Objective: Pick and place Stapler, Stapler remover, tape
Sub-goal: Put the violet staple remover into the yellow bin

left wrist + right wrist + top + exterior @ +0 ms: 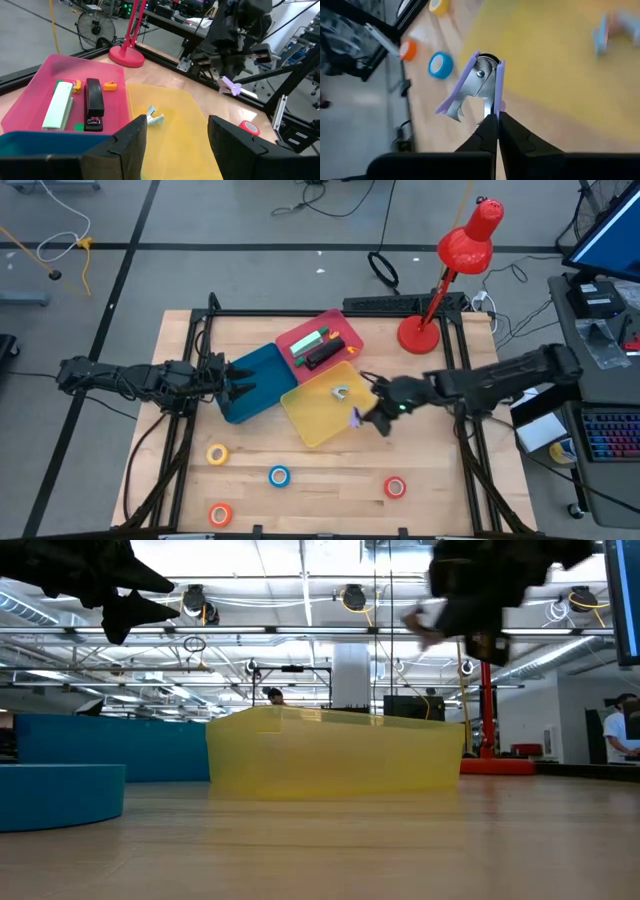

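The right gripper (492, 117) has its two dark fingers pressed on the purple plastic and metal staple remover (475, 87), pinching it at one end, so it hangs above the yellow plastic bin (300, 412), near its edge. This tool looks light and stiff, but the smooth handles may slip or turn, so a hold closer to the hinge seems safer. A second pale staple remover (340, 392) lies inside that bin. The left gripper (175, 135) waits over the blue bin (262, 370) with fingers spread apart.
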`<state>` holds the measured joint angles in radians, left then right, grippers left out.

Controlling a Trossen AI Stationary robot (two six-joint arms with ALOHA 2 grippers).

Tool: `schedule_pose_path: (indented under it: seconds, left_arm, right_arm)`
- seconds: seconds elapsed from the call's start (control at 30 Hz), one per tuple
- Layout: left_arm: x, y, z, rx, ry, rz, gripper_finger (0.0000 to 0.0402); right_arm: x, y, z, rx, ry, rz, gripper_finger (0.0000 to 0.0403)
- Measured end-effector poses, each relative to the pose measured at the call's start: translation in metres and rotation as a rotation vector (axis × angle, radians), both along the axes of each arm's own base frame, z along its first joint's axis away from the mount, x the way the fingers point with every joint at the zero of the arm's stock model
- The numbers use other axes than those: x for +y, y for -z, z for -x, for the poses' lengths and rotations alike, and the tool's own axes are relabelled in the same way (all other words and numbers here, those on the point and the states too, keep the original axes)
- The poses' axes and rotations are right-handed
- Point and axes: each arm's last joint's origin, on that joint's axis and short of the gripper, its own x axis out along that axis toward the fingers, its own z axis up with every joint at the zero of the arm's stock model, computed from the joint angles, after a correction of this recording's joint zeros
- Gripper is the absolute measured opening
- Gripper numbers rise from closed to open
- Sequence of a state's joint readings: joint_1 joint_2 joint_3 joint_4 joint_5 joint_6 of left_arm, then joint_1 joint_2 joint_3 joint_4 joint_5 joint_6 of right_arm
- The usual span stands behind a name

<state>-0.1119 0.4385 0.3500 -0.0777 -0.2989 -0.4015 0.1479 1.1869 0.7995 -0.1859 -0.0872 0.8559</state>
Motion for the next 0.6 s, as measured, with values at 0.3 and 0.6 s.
schedule_pose_path:
  seconds: [0.3,0.6]
  left_arm:
    - [0.0,0.0,0.0,0.0,0.0,0.0,0.0209]
    - [0.0,0.0,0.0,0.001,0.0,0.0,0.0209]
  right_arm:
    - [-0.029,0.001,-0.085,0.097,-0.167,0.3,0.0]
    - [-0.065,0.05,-0.132,0.292,-0.268,0.241,0.0]
